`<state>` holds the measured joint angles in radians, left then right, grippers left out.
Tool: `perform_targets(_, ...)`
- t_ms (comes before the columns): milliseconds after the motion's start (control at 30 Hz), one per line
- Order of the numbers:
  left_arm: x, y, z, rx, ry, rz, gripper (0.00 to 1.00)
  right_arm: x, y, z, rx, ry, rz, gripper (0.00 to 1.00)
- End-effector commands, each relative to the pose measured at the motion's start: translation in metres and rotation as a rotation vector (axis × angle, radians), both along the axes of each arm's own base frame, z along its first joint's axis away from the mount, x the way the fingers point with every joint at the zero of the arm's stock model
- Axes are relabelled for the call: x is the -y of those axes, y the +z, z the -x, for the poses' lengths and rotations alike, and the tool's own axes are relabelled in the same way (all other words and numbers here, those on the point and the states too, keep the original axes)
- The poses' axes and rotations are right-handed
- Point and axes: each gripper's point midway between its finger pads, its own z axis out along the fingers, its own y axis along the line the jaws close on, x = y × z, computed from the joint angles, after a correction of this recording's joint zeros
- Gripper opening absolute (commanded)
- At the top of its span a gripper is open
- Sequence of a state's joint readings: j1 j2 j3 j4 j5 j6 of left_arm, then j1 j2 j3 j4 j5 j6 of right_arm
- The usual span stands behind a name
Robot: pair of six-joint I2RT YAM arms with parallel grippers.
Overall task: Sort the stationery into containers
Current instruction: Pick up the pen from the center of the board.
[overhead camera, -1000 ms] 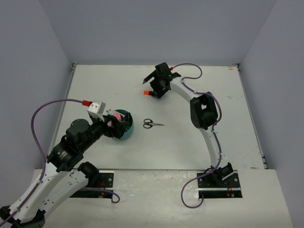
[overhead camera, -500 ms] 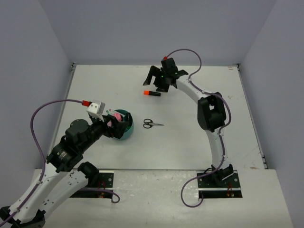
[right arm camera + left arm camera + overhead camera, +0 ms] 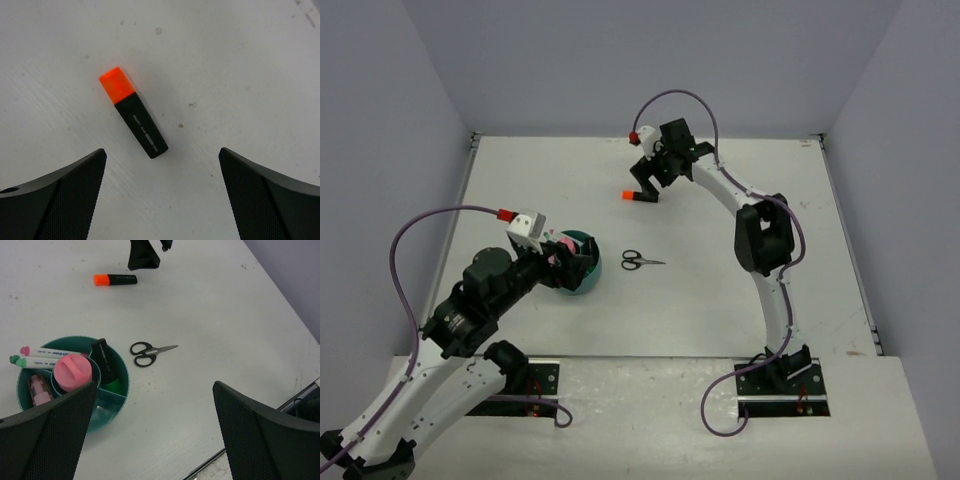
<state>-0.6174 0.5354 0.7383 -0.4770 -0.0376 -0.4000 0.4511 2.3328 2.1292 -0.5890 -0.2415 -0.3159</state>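
Highlighter (image 3: 132, 112): black body, orange cap; lay flat on the far middle of the worktop (image 3: 720, 300), cap end to the left in the overhead view; touched nothing else, well apart from the other stationery.

Right pincer (image 3: 162, 150): hung directly over the highlighter, jaws spread wide with one finger on each side of it; gripped nothing, no contact visible from the wrist view.

Scissors (image 3: 150, 352): black handles, blades closed; lay flat near the middle of the worktop, handles toward the organizer and blade tips pointing away to the right; near the organizer but not touching it.

Organizer (image 3: 124, 385): round, teal, low, divided into compartments; stood on the left half of the worktop, partly hidden by the left arm in the overhead view.

Pink tube (image 3: 73, 371): stood upright in the round centre well of the organizer, cap up.

Green highlighter (image 3: 105, 365): black body, leaned in the compartment on the scissors side, green end down.

White pens (image 3: 45, 356): two, lay side by side across the far-left part of the organizer, one with a pink end and one with a green end past the rim.

Left pincer (image 3: 154, 385): hovered above the organizer's near-right edge, jaws fully apart, held nothing.
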Motion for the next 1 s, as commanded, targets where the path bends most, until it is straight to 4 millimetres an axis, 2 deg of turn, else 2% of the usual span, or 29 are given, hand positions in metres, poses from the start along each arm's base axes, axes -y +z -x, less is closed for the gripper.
perform_targets(0, 0.004, 0.002, -0.004, 0.024, -0.013, -0.008, 1.0, 0.013, -0.006, -0.018, 0.197, 0.18, 0.167, 0.96)
perform_targets(67, 0.004, 0.002, -0.005, 0.024, -0.012, -0.008, 1.0, 0.014, -0.018, -0.015, 0.16, 0.207, 0.189, 0.95)
perform_targets(133, 0.004, 0.002, -0.004, 0.024, -0.013, -0.008, 1.0, 0.009, -0.006, -0.02, 0.183, 0.26, 0.204, 0.93)
perform_targets(300, 0.004, 0.003, -0.004, 0.026, -0.016, -0.009, 1.0, 0.01, -0.028, -0.003, 0.176, 0.487, 0.29, 0.93)
perform_targets(400, 0.004, 0.003, -0.004, 0.029, -0.018, -0.009, 1.0, 0.012, -0.044, 0.007, 0.129, 0.545, 0.313, 0.92)
perform_targets(433, 0.004, 0.003, -0.004, 0.028, -0.018, -0.009, 1.0, 0.012, -0.041, 0.007, 0.133, 0.551, 0.317, 0.92)
perform_targets(467, 0.004, 0.003, -0.004, 0.027, -0.019, -0.009, 1.0, 0.014, -0.053, 0.01, 0.104, 0.568, 0.328, 0.91)
perform_targets(567, 0.004, 0.003, -0.004, 0.027, -0.018, -0.011, 1.0, 0.015, -0.064, 0.01, 0.09, 0.587, 0.342, 0.88)
perform_targets(733, 0.003, 0.003, -0.005, 0.03, -0.011, -0.013, 1.0, 0.004, -0.06, 0.01, 0.109, 0.643, 0.288, 0.85)
perform_targets(833, 0.002, 0.002, -0.007, 0.025, -0.007, -0.017, 1.0, 0.002, -0.062, 0.01, 0.099, 0.669, 0.286, 0.76)
perform_targets(933, 0.002, 0.001, -0.007, 0.023, -0.008, -0.019, 1.0, 0.001, -0.06, 0.009, 0.107, 0.679, 0.284, 0.62)
perform_targets(967, 0.002, 0.001, -0.007, 0.023, -0.008, -0.02, 1.0, 0.002, -0.059, 0.01, 0.106, 0.682, 0.281, 0.61)
